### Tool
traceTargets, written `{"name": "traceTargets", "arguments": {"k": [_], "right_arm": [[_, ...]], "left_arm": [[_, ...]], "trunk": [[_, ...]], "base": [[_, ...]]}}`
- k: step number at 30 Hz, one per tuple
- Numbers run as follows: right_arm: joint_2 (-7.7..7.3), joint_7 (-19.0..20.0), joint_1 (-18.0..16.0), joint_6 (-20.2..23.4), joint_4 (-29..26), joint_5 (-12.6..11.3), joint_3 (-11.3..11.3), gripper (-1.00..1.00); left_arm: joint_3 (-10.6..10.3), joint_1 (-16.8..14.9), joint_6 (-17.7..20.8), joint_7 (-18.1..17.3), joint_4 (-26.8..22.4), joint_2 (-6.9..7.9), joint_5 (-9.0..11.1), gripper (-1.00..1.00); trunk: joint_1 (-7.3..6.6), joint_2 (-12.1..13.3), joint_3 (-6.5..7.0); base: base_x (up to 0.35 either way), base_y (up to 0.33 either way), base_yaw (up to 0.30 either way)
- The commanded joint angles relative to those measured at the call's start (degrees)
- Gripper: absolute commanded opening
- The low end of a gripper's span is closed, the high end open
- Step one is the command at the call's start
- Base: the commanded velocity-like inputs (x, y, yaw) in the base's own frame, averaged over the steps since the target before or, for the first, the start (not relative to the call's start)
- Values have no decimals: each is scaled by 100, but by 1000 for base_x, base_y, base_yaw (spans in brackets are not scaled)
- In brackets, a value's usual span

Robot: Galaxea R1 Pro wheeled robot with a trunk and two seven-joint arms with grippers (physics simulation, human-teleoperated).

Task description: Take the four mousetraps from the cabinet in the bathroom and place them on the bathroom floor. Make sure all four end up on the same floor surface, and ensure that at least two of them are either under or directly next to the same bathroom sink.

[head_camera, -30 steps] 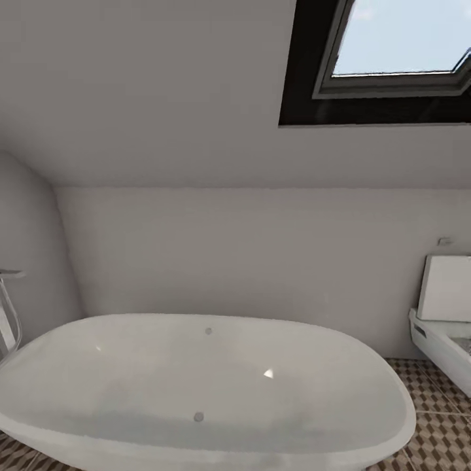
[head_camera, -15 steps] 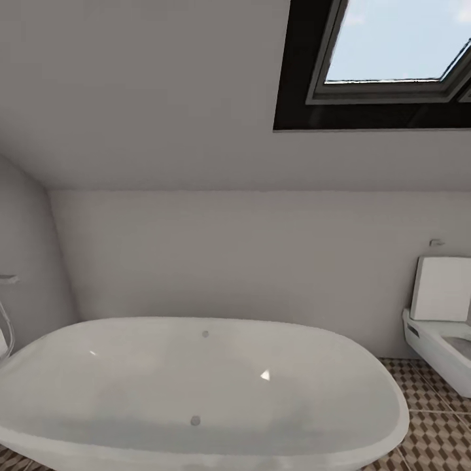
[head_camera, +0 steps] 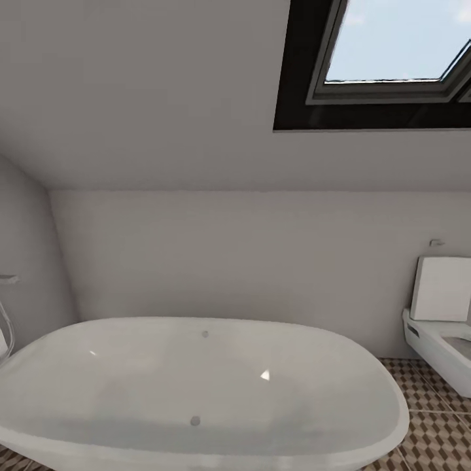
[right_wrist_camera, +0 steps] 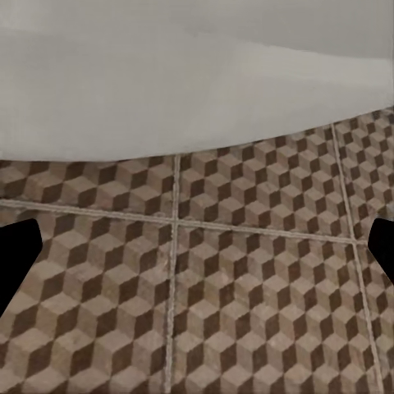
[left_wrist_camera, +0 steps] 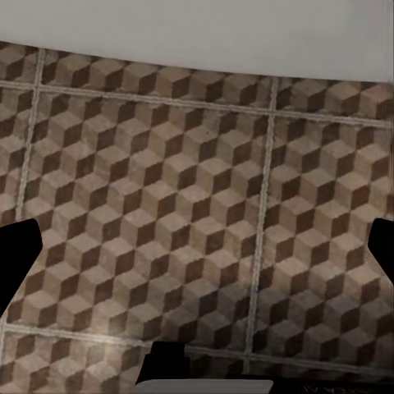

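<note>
Landmark = oval white bathtub (head_camera: pixel 196 386), which takes up the lower part of the head view. Behind it runs a plain pale wall (head_camera: pixel 229 255), w/ a sloped ceiling (head_camera: pixel 131 85) above. A dark-framed skylight (head_camera: pixel 386 59) is set in that slope, above the tub's right end, blue sky through the glass.

Bathroom floor (head_camera: pixel 432 425), cube-print tiles in brown/beige/white w/ pale grout, shows at the tub's right end and as a sliver under its left rim. A white square toilet (head_camera: pixel 438 347) hangs on the wall right of the tub, its white lid raised (head_camera: pixel 441 288) above the bowl. A thin chrome tap pipe (head_camera: pixel 6 314) stands just off the tub's left end.

Left wrist view: same floor tiling (left_wrist_camera: pixel 189 230), a pale band across the far edge. Left gripper (left_wrist_camera: pixel 197 254): dark fingertips (left_wrist_camera: pixel 16 254) at opposite edges of frame, spread wide, nothing btwn them.

Right wrist view: tiles (right_wrist_camera: pixel 246 304) meeting a curved white surface, prob. the tub's side. Right gripper (right_wrist_camera: pixel 197 254) likewise spread apart, tips (right_wrist_camera: pixel 16 254) at the frame edges, holding nothing.
</note>
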Motion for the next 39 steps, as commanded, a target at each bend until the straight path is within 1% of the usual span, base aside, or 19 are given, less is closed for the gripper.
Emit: {"name": "traceTargets", "arguments": {"k": [1, 4, 6, 7, 9, 11, 12, 13, 16, 17, 26, 34, 39], "right_arm": [[9, -1, -6, -25, 24, -46, 48, 100], [20, -1, -3, 69, 23, -50, 48, 100], [24, -3, -1, 271, 15, -54, 48, 100], [25, -5, -3, 488, 5, -56, 45, 100], [26, -7, -3, 761, -9, -55, 38, 100], [23, 0, -2, 1322, -31, -52, 22, 100], [22, 7, -3, 1440, -35, -50, 19, 100], [20, 34, -5, 1686, -48, -48, 4, 100], [19, 73, -5, 1847, -55, -47, -6, 100], [19, 79, -6, 1872, -57, -46, -8, 100], [20, 101, -5, 1980, -56, -51, -20, 100], [26, 108, -2, 2006, -55, -54, -22, 100], [27, 145, -2, 2075, -54, -54, -22, 100]], "left_arm": [[-48, -5, -36, 46, -41, 8, 44, 100], [-48, 40, -34, 52, -63, 8, 44, 100], [-48, 80, -12, 58, -67, 1, 44, 100], [-48, 98, 29, 62, -70, -6, 45, 100], [-48, 110, 94, 64, -69, -7, 50, 100], [-48, 124, 293, 72, -52, -7, 58, 100], [-47, 126, 352, 73, -47, -8, 60, 100], [-43, 129, 535, 75, -33, -10, 84, 100], [-41, 131, 667, 76, -26, -19, 141, 100], [-41, 132, 718, 76, -24, -22, 190, 100], [-39, 133, 798, 95, -8, -25, 396, 100], [-38, 133, 802, 329, -27, -35, 454, 100], [-36, 133, 792, 389, -41, -33, 462, 100]], "trunk": [[0, -5, -8], [0, -5, -8], [0, -5, -8], [0, -5, -8], [0, -5, -8], [0, -5, -8], [0, -5, -8], [0, -5, -8], [0, -5, -8], [0, -5, -8], [0, -5, -8], [0, -5, -8], [0, -5, -8]], "base": [[0, 0, 0], [0, 0, 0], [0, 0, 0], [0, 0, 0], [0, 0, 0], [0, 0, 0], [0, 0, 0], [0, 0, 0], [0, 0, 0], [0, 0, 0], [0, 0, 0], [0, 0, 0], [0, 0, 0]]}}
